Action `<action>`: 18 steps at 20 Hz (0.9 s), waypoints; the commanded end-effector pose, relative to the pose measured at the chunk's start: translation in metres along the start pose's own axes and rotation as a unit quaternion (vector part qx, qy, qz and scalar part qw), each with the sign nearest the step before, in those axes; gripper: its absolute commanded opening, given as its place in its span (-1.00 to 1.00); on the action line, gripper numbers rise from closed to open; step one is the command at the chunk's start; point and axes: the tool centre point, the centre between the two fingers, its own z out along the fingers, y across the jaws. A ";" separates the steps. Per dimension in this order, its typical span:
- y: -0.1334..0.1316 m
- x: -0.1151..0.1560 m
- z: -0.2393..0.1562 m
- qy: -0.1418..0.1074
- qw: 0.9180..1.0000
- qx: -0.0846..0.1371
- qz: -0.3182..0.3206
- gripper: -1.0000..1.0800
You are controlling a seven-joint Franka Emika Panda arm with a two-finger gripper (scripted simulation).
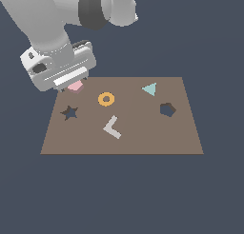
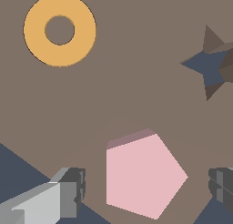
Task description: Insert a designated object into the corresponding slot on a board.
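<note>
We log the flat brown rectangular board (image 1: pixel 143 138) lying on the dark ground, carrying every loose shape and both cut-outs. Above its far corner at the exterior view's left hangs the grey-white Panda arm, its gripper (image 2: pixel 148 189) lowered almost to the surface. The fingers (image 2: pixel 68 191) stand spread, one on either side of the small pale pink block (image 2: pixel 139 175), with brown board showing between each pad and the block's faces, so nothing is pinched yet. In the wrist view the block's outline reads as five-sided rather than six; it sits flat near the board edge, partly hidden under the hand in the exterior view. The orange ring (image 1: pixel 106 99) lies near it, the dark star-shaped hole (image 1: pixel 70 112) close by as well. The pale grey L-shaped piece (image 1: pixel 112 127) sits mid-board, and the teal triangle (image 1: pixel 149 89) toward the exterior view's right. The target slot, a dark blue-grey polygonal cut-out (image 1: pixel 167 109), lies well apart from the block, across the board at the exterior view's right, and is empty. Our judgement: approach and alignment are done; closing on the block, lift, carry across, rotational matching and insertion all remain.
</note>
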 end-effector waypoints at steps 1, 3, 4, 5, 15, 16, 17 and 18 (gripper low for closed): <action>0.000 0.000 0.000 0.000 1.000 0.000 0.000 0.92; 0.000 0.000 0.003 0.000 1.000 0.000 0.000 0.92; 0.000 0.000 0.005 0.000 1.000 0.000 0.000 0.92; 0.000 0.000 0.008 0.000 1.000 0.000 0.000 0.92; 0.000 0.000 0.020 0.000 1.000 0.000 -0.001 -1.00; 0.000 0.000 0.020 0.000 1.000 0.000 -0.001 -1.00; 0.000 0.000 0.020 0.000 1.000 0.000 -0.001 -1.00; 0.000 0.000 0.020 0.000 1.000 0.000 -0.001 -1.00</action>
